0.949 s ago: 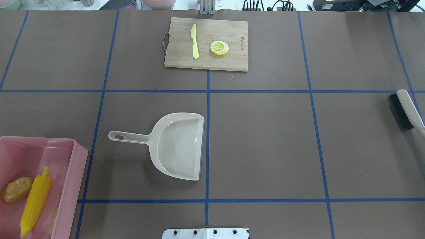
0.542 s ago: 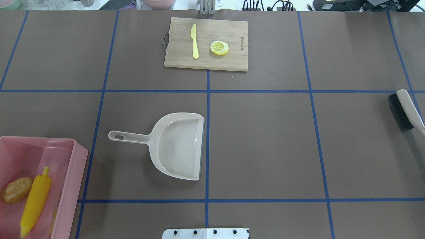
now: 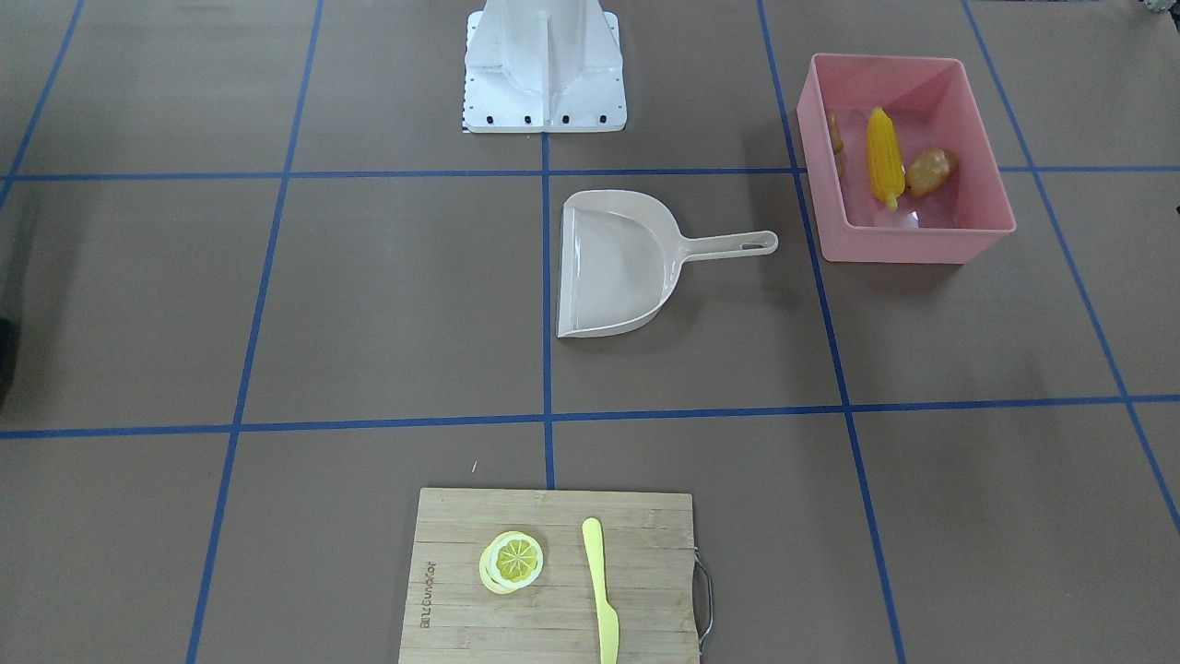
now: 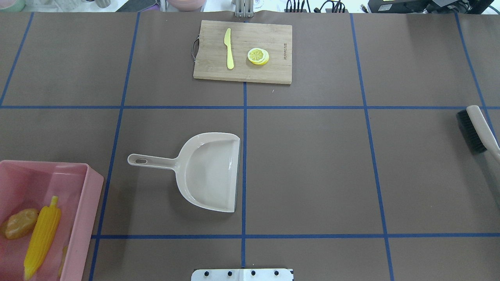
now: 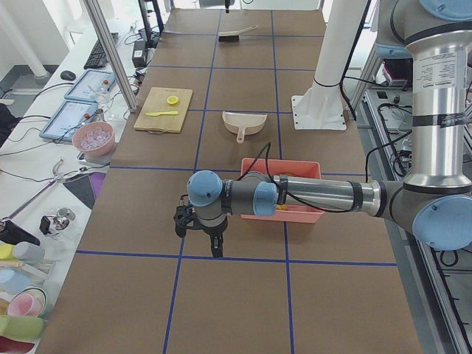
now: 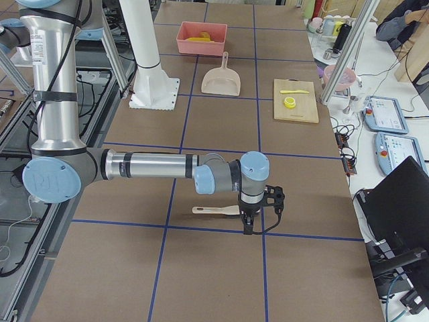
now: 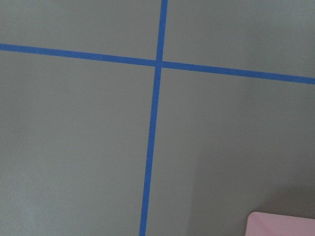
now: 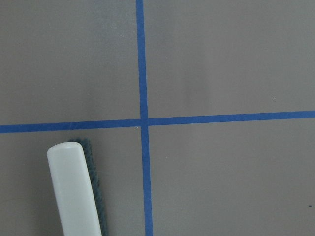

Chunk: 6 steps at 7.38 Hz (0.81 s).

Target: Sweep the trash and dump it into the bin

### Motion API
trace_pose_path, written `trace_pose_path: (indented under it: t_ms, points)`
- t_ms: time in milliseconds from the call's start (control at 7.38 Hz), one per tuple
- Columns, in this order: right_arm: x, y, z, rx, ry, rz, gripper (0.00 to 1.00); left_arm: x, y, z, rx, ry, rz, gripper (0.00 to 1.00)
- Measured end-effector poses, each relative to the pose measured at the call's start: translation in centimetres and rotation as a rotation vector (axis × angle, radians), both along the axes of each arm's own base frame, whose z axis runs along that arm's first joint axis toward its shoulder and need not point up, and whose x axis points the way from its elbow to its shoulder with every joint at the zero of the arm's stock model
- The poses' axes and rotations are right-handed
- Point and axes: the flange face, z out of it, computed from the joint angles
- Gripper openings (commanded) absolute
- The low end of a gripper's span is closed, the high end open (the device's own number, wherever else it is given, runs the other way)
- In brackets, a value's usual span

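The pink bin [image 3: 913, 242] stands on the table on my left side, also seen in the overhead view [image 4: 84, 218]. In it lie the trash pieces: a yellow corn cob [image 3: 883, 155], a brown potato [image 3: 931, 170] and a tan ginger piece [image 3: 835, 131] against the wall. The beige dustpan [image 4: 209, 171] lies empty mid-table. My left gripper [image 5: 214, 247] hangs over bare table beside the bin. My right gripper [image 6: 247, 227] hovers just by the brush [image 6: 214, 210]. Both grippers show only in the side views, and both are open.
A wooden cutting board [image 4: 273, 35] at the far middle carries a yellow knife [image 4: 229, 48] and a lemon slice [image 4: 258, 56]. The brush [image 4: 474, 130] lies at the right edge. A corner of the bin [image 7: 283, 223] shows in the left wrist view. The robot base [image 3: 544, 74] stands at my side.
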Motion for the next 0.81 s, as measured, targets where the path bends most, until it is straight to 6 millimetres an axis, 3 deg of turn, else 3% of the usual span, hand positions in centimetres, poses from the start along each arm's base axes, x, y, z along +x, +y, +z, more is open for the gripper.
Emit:
trace_pose_path:
  t_ms: [271,814]
  points:
    - [0.0,0.01,0.01,-0.001,0.0,0.0,1.0,0.0,-0.13,1.3,0.037,0.001,-0.005,0.99]
    - [-0.03,0.01,-0.01,-0.001,-0.004,-0.002,1.0,-0.39,-0.11,1.16,0.055,-0.002,-0.01,0.99]
